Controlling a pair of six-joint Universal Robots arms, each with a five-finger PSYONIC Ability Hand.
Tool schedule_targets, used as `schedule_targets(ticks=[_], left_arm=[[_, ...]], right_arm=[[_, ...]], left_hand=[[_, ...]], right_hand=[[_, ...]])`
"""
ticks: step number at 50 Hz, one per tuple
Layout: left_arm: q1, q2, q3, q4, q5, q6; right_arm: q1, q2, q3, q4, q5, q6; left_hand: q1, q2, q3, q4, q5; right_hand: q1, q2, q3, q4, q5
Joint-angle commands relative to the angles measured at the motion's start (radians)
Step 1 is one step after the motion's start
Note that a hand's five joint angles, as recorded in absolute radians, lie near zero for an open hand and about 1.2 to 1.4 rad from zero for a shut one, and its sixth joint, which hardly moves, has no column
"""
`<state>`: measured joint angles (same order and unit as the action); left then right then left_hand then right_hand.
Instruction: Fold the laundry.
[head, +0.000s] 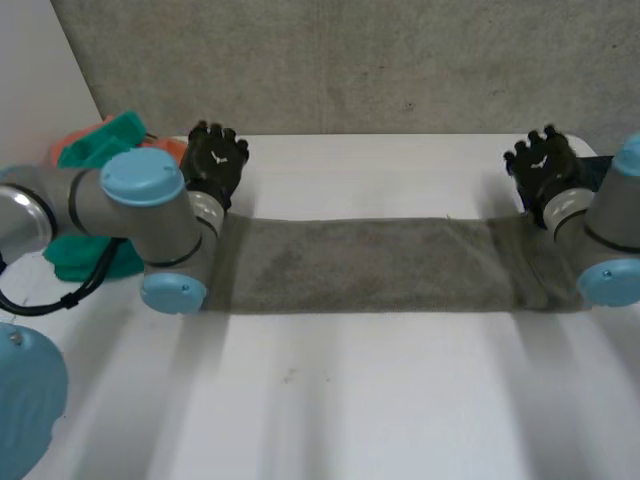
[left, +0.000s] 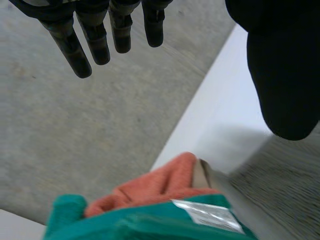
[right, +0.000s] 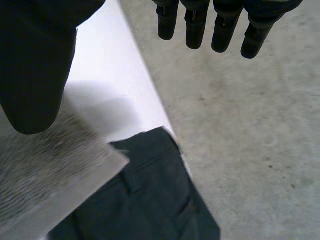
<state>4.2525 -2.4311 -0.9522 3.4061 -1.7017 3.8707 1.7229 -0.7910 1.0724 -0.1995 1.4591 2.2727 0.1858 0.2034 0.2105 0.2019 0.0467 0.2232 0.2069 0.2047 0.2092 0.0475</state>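
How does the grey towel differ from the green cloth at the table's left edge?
The grey towel lies spread flat in a long band across the white table; the green cloth is bunched up against an orange cloth. The grey towel is dull grey, the green cloth bright teal with a white label. Both are textiles on the same table.

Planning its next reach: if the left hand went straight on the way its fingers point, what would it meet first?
Probably nothing on the table: the left hand, fingers straight, points past its far edge toward the grey concrete surface. The orange and green cloths lie to its side.
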Motion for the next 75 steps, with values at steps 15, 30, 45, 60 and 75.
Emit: schedule_targets(ticks=[15, 30, 45, 60, 75], left_arm=[[-0.002, 0.455, -0.545, 0.002, 0.065, -0.272], [0.003, 0.458, -0.612, 0.015, 0.103, -0.362], [0.007, 0.494, -0.617, 0.013, 0.1, -0.361], [0.017, 0.592, -0.674, 0.013, 0.099, -0.364], [0.041, 0.661, -0.746, 0.015, 0.099, -0.364]], right_arm=[[-0.232, -0.323, 0.409, 0.364, -0.298, 0.223], [-0.266, -0.203, 0.485, 0.111, -0.318, 0.209], [-0.396, -0.301, 0.48, 0.083, -0.166, 0.053], [-0.163, -0.381, 0.445, 0.032, -0.172, -0.144], [0.553, -0.157, 0.376, -0.158, -0.339, -0.219]], left_hand=[[-0.011, -0.029, -0.036, -0.027, -0.047], [-0.01, -0.028, -0.035, -0.027, -0.046], [-0.011, -0.029, -0.036, -0.027, -0.047], [-0.011, -0.029, -0.036, -0.027, -0.047], [-0.011, -0.029, -0.036, -0.027, -0.047]], right_hand=[[0.27, 0.286, 0.288, 0.284, 0.271], [0.617, 0.634, 0.636, 0.632, 0.619], [1.173, 1.189, 1.192, 1.187, 1.174], [1.173, 1.189, 1.192, 1.187, 1.174], [1.173, 1.189, 1.192, 1.187, 1.174]])
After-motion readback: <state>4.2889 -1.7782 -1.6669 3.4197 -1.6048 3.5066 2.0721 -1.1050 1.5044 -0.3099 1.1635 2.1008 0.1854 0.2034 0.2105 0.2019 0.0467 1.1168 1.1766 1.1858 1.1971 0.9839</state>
